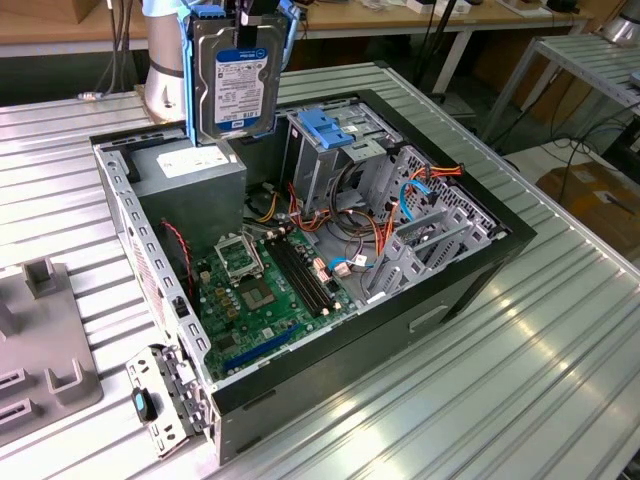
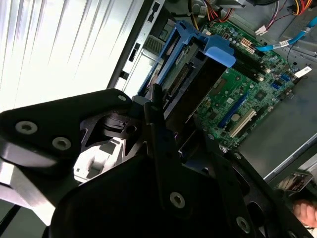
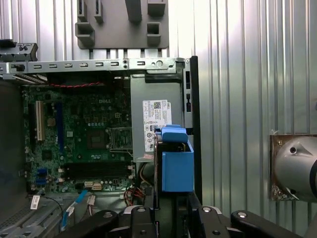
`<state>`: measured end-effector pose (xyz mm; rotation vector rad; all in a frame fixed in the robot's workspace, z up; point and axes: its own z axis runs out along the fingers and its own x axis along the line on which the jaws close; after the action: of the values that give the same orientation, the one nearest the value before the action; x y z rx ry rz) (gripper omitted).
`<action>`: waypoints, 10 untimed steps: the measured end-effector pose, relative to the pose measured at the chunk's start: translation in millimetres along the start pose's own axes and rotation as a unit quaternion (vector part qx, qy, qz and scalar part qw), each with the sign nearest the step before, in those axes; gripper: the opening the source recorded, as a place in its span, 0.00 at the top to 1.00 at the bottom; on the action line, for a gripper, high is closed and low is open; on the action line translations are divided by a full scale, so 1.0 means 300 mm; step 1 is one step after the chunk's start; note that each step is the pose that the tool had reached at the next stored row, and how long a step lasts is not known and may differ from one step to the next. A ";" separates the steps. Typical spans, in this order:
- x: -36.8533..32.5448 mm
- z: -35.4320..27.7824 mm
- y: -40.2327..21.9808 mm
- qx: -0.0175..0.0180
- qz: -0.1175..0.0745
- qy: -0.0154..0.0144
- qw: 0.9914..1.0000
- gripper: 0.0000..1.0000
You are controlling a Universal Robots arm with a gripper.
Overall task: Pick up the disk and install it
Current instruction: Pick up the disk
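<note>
Nearest in the exterior view, the ribbed metal surface [image 1: 520,380] carries a grey fixture [image 1: 40,370] at the exterior view's left. Beside it an open computer case [image 1: 470,275] lies with its open side up. Inside the case the green motherboard [image 1: 255,285] lies flat. Beyond it stands a grey drive cage [image 1: 320,165], topped by a blue bracket [image 1: 333,127]. In the far corner of the case sits the grey power supply [image 1: 190,172] — and over it hangs the disk [image 1: 237,85], upright, its label towards the camera and its blue carrier rail running along both long edges. Whether the lower edge touches the power supply I cannot tell. The pincer [image 3: 173,203] is clenched on the disk's upper end; in the first wrist view a black finger presses on either side of the blue rail. Behind the disk, the arm's pale base [image 1: 165,65] rises from the surface — just outside the case's far wall.
</note>
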<state>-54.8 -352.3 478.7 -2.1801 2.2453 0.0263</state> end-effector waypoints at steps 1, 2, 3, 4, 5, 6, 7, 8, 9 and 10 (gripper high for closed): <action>0.000 0.000 0.000 0.000 0.000 0.000 1.000 0.65; 0.000 0.000 0.000 0.000 0.000 0.000 1.000 0.65; 0.000 0.000 0.000 0.000 0.000 0.000 1.000 0.65; 0.002 0.000 0.000 0.000 0.000 0.000 1.000 0.65; 0.008 0.000 0.000 0.000 0.000 0.000 1.000 0.65; 0.011 0.000 0.000 0.000 0.000 0.000 1.000 0.65; 0.012 0.000 0.000 0.000 0.000 0.000 1.000 0.65; 0.013 0.000 0.000 0.000 0.000 0.000 1.000 0.65; 0.013 0.000 0.000 0.000 0.000 0.000 1.000 0.65; 0.013 0.000 -0.001 0.000 0.000 0.000 1.000 0.65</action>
<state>-54.8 -356.1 478.7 -2.1801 2.2453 0.0263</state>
